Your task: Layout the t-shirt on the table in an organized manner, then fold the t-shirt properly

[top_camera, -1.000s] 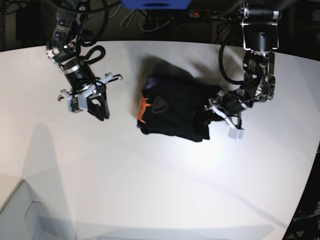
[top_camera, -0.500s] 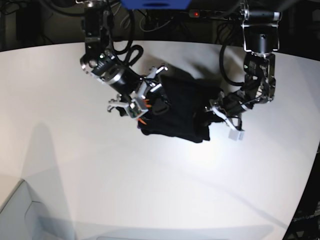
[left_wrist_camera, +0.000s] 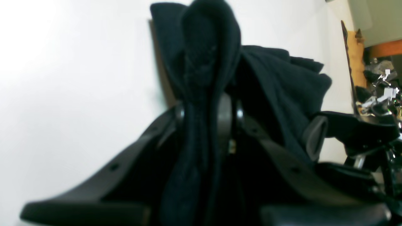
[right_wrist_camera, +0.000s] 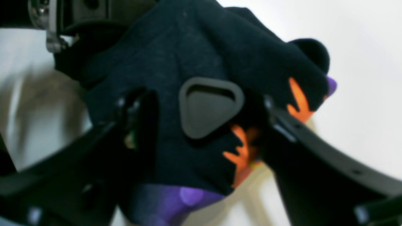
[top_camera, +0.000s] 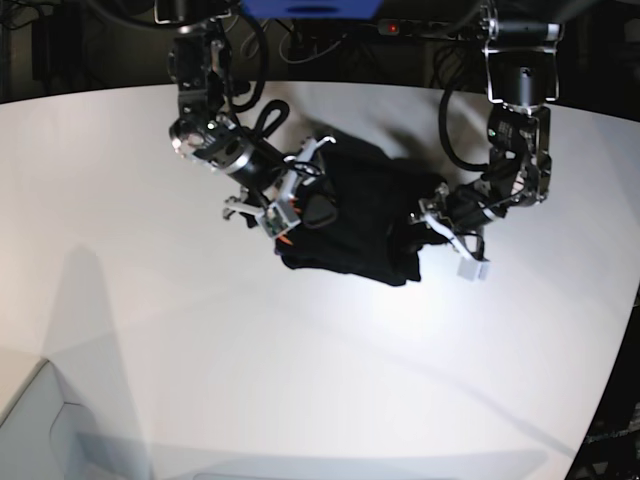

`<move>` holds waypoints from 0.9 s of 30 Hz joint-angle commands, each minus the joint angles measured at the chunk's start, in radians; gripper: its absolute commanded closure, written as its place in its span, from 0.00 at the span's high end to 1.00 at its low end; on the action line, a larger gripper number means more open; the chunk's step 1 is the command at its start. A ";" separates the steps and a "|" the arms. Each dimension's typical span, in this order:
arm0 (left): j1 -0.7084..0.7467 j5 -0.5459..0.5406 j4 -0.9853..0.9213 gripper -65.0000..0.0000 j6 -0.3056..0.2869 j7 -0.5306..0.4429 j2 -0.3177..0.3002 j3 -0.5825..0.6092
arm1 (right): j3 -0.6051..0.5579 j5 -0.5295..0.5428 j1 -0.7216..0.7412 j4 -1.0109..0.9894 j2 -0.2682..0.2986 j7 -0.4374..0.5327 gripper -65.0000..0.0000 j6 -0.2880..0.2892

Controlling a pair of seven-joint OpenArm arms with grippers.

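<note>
The black t-shirt (top_camera: 365,225) lies bunched in a heap on the white table (top_camera: 150,330). In the left wrist view my left gripper (left_wrist_camera: 205,110) is shut on a rolled fold of the t-shirt (left_wrist_camera: 276,81); in the base view the left gripper (top_camera: 428,215) holds the heap's right edge. My right gripper (top_camera: 295,200) is at the heap's left end. Up close the right gripper (right_wrist_camera: 202,100) is open, its fingers astride a bulge of the t-shirt (right_wrist_camera: 176,47). Orange and purple print shows there, and a dark triangular patch (right_wrist_camera: 210,106) sits on the cloth.
Cables and dark equipment (top_camera: 330,40) run behind the table's far edge. A white box corner (top_camera: 30,420) shows at the lower left. Beyond the table's edge in the left wrist view lies cluttered gear (left_wrist_camera: 380,81).
My right arm swung from the table's left side over to the shirt's left end, and its jaws went from shut to open around the cloth. The left arm and its grip stayed put.
</note>
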 commanded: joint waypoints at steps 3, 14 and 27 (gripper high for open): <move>-0.006 0.057 -0.003 0.00 0.044 0.028 -0.012 0.005 | -0.002 0.016 0.008 0.014 -0.004 0.011 0.23 0.007; -0.097 0.058 -0.004 0.00 0.046 0.032 -0.011 0.028 | 0.181 0.043 -0.030 0.192 -0.009 0.011 0.00 0.007; -0.412 0.058 -0.156 0.00 0.038 0.018 0.045 0.537 | 0.643 0.221 -0.098 0.281 0.005 0.008 0.00 0.007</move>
